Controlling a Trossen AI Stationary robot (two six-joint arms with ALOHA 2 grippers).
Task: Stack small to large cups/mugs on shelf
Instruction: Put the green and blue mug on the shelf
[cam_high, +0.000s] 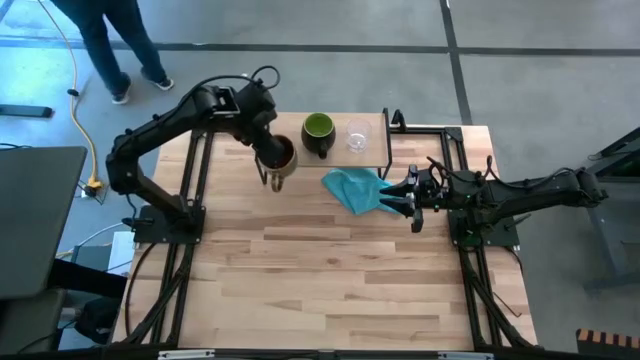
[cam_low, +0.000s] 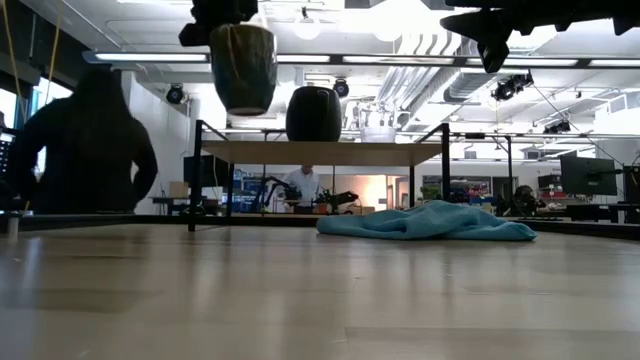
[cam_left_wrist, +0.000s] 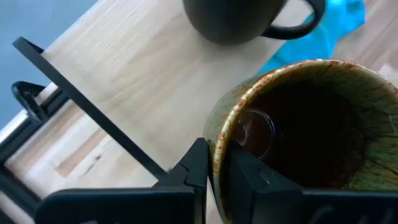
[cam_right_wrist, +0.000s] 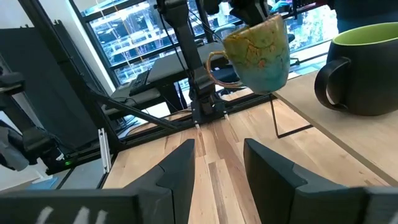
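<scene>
Your left gripper (cam_high: 272, 160) pinches the rim of the tan mug (cam_left_wrist: 311, 124), one finger inside and one outside the wall, and holds it in the air just off the shelf's (cam_high: 375, 150) end, above the bench (cam_high: 320, 280). You see a mottled tan and green glaze, a dark brown inside, a round mouth and a loop handle on the side turned away from the shelf; from the right wrist its lower wall reads blue-green. In the low view the mug (cam_low: 243, 66) hangs upright with its base above the level of the shelf board (cam_low: 320, 152).

On the shelf, the dark mug (cam_high: 318, 135) stands upright with a green inside and its handle toward the cloth. The clear glass cup (cam_high: 358, 135) stands just beside it, farther along the shelf from the held mug.

A blue cloth (cam_high: 355, 188) lies crumpled on the bench just in front of the shelf, below the cup. Your right gripper (cam_high: 412, 195) hovers at the cloth's far edge from the held mug, fingers spread and holding nothing.

Bare board shows on the shelf between its near end and the dark mug. A person (cam_high: 115, 40) walks on the floor beyond the bench, well apart from the shelf.
</scene>
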